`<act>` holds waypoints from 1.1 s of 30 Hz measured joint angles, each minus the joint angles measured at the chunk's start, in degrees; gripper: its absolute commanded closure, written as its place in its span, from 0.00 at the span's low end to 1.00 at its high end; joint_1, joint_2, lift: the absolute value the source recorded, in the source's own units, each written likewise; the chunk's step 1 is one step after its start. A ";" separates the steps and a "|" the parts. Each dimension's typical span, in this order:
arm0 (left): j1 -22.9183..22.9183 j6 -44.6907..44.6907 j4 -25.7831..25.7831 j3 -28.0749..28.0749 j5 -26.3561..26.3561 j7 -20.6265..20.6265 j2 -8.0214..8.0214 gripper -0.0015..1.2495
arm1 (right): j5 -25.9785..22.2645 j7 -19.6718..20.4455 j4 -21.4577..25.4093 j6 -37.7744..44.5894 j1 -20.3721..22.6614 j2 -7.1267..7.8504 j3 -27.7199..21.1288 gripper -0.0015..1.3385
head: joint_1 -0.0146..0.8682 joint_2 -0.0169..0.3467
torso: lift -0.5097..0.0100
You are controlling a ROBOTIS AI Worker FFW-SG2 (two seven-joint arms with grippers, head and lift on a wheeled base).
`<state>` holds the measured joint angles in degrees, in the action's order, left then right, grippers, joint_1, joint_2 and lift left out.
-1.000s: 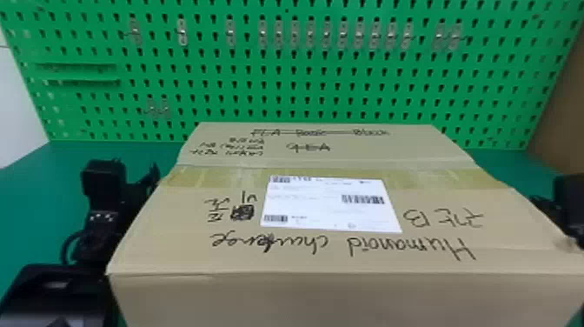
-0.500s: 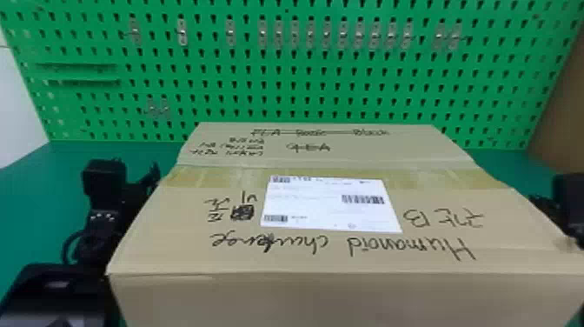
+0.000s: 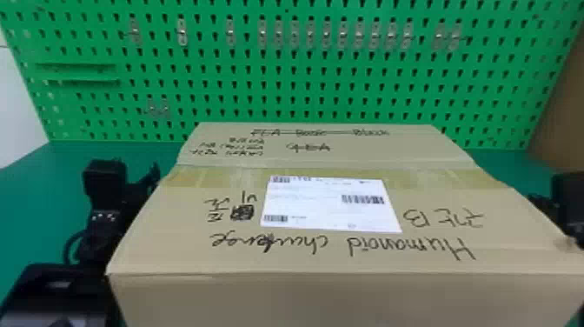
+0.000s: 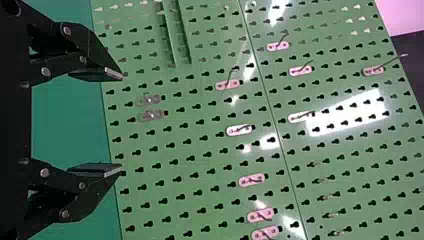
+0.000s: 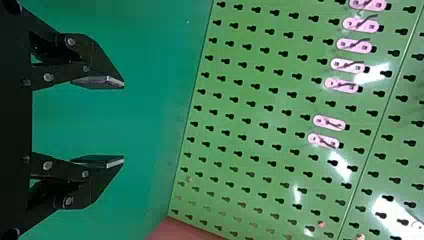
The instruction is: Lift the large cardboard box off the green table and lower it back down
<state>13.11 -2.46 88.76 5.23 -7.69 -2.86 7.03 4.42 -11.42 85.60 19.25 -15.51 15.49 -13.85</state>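
This looks like bracing before or during the lift: the left arm (image 3: 100, 235) flanks the box, jaws of the left gripper (image 4: 121, 123) spread and empty. The large cardboard box (image 3: 339, 300), taped, white-labelled (image 3: 330, 204), slightly bowed, spans the green tabletop (image 3: 26, 191), whether raised I cannot tell. Beyond, the right gripper (image 5: 124, 122) has empty, parted jaws; lifting calls for even inward pressure.

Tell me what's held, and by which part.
Nothing between the open jaws of the left gripper or right gripper; whether the arms clamp the box cannot be told.
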 measured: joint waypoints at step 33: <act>1.26 4.03 -4.31 -1.88 1.74 -4.21 -4.77 0.47 | -5.68 0.00 -4.19 -3.74 -2.52 -6.69 2.40 0.52 | 0.59 0.19 | 0.57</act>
<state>14.37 1.56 84.45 3.35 -5.95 -7.08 2.26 -1.26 -11.42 81.41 15.50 -18.03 8.80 -11.45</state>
